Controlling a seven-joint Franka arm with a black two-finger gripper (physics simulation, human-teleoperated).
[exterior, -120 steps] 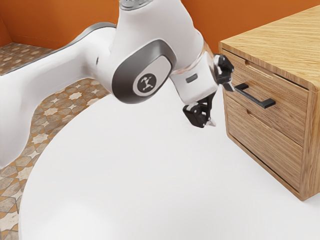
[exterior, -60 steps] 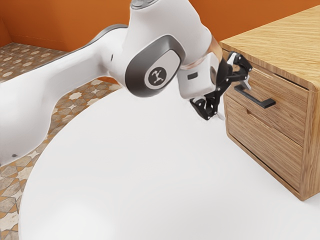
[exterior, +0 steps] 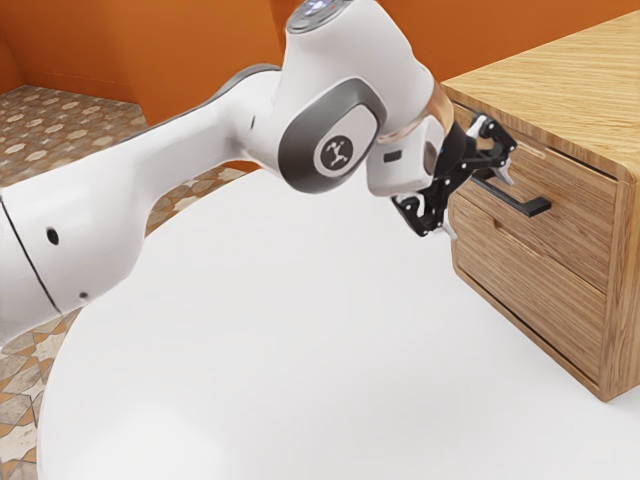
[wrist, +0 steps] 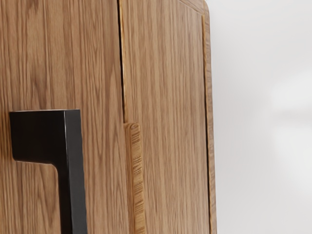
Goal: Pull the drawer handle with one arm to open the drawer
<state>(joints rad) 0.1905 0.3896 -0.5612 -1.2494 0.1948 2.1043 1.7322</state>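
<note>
Looking at the exterior view, the white robot arm [exterior: 200,190] comes in from the exterior view's left and reaches across the white round table [exterior: 300,350] to the light oak-coloured wooden cabinet [exterior: 570,80], which stands on the table at the exterior view's right.

The black two-finger gripper [exterior: 476,196] is spread wide open and has hold of nothing. One finger sits up high by the cabinet's top front edge, the other hangs lower down, just off the cabinet's near corner. Right between them is the near end of the black bar-shaped drawer handle [exterior: 520,200]. The upper fingertip looks very close to the bar, but honestly I can't tell if it's touching.

The handle sits on the top drawer [exterior: 575,215], and that drawer front looks flush with the lower drawer [exterior: 540,290] beneath it, so shut as far as I can see.

The wrist view is right up against the wood grain. The handle's squared-off corner [wrist: 73,170] stands out from the drawer front [wrist: 39,58] close to the hand, and the table [wrist: 263,122] shows past the cabinet's edge.

Behind it all there's an orange wall [exterior: 150,40] and a brown patterned tile floor [exterior: 60,120].
</note>
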